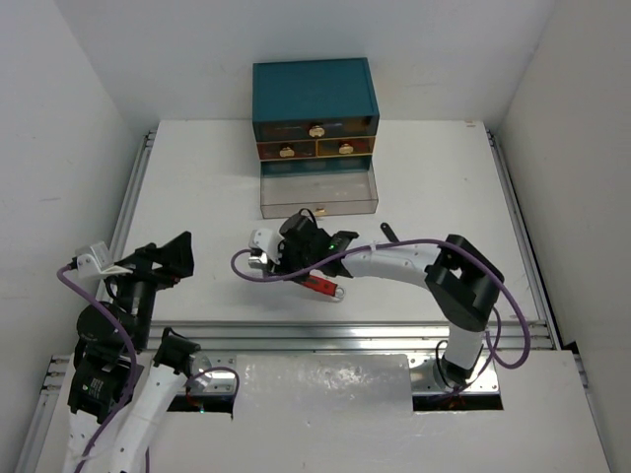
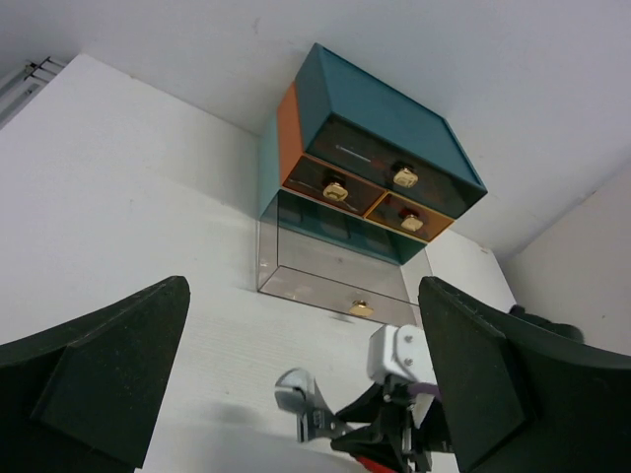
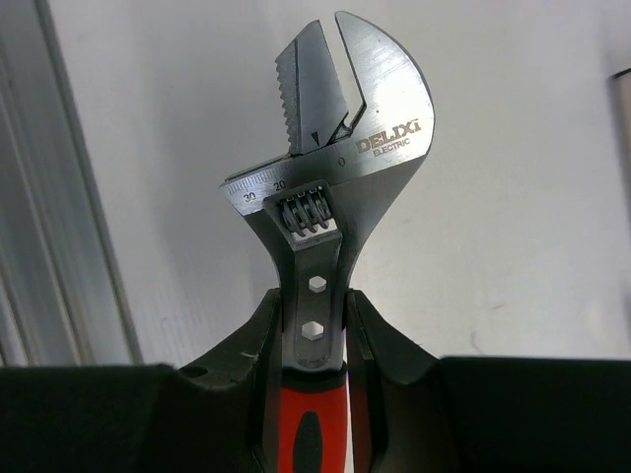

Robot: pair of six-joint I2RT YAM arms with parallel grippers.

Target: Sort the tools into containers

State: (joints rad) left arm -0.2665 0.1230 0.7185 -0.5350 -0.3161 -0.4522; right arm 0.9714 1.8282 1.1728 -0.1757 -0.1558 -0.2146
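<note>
My right gripper (image 1: 281, 264) is shut on the red-handled adjustable wrench (image 1: 317, 286), in front of the teal chest (image 1: 314, 94). In the right wrist view the fingers (image 3: 266, 345) clamp the wrench (image 3: 330, 148) on its silver shank just above the red grip, head pointing away. The chest's bottom drawer (image 1: 317, 197) is pulled out and looks empty. My left gripper (image 1: 163, 261) is open and empty at the left. In its own view (image 2: 304, 291) it faces the chest (image 2: 365, 108), the open drawer (image 2: 325, 281) and the wrench head (image 2: 301, 394).
A small black spanner (image 1: 389, 235) lies on the table just behind the right arm's forearm. The chest's upper drawers (image 1: 315, 128) are closed. Metal rails (image 1: 133, 197) run along the table's left, right and near edges. White walls enclose the table.
</note>
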